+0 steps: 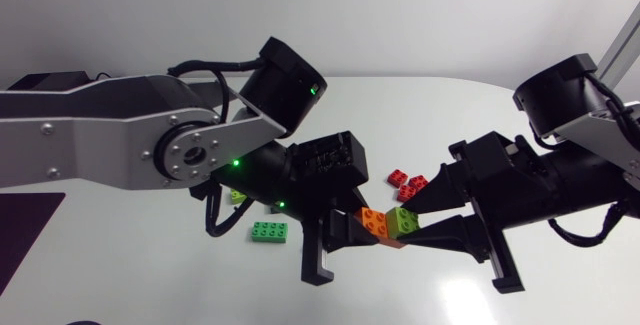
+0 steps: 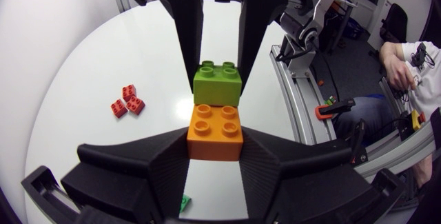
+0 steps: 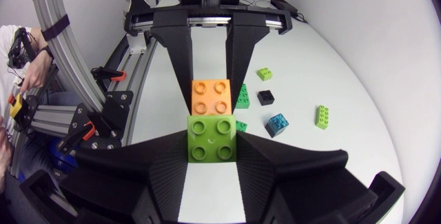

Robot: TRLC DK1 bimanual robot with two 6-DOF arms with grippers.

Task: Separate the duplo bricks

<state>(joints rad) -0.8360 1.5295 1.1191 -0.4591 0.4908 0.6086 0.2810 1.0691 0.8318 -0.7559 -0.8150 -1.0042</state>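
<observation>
The two wedge-shaped fingers (image 2: 162, 165) of the left gripper (image 2: 215, 148) press from both sides on an orange brick (image 2: 216, 131), so this gripper is closed around it with the fingers standing one brick width apart. The fingers (image 3: 162, 165) of the right gripper (image 3: 212, 149) clamp in the same manner a lime-green brick (image 3: 212, 138), one finger on each side. The two bricks touch each other along one edge, with their studs turned towards the wrist cameras. Whether they are locked together or only lie against each other, the pictures do not tell. In the head view the pair hangs above the white table (image 1: 150, 285), a little right of the middle, between the two grippers, which point at each other with their tips almost meeting. The left arm (image 1: 120, 135) comes in from the left side and the right arm (image 1: 590, 155) from the right side. On the table, near the right gripper, lie three red bricks (image 1: 408, 182) just beside each other. Under the left arm lies a dark green brick (image 1: 269, 231), and near it a small light green brick (image 1: 237, 196) is partly hidden by the arm. The right wrist view shows more loose bricks ahead of the pair: a black brick (image 3: 266, 98), a clear blue brick (image 3: 278, 124) and a long light green brick (image 3: 322, 116), all apart from each other.
</observation>
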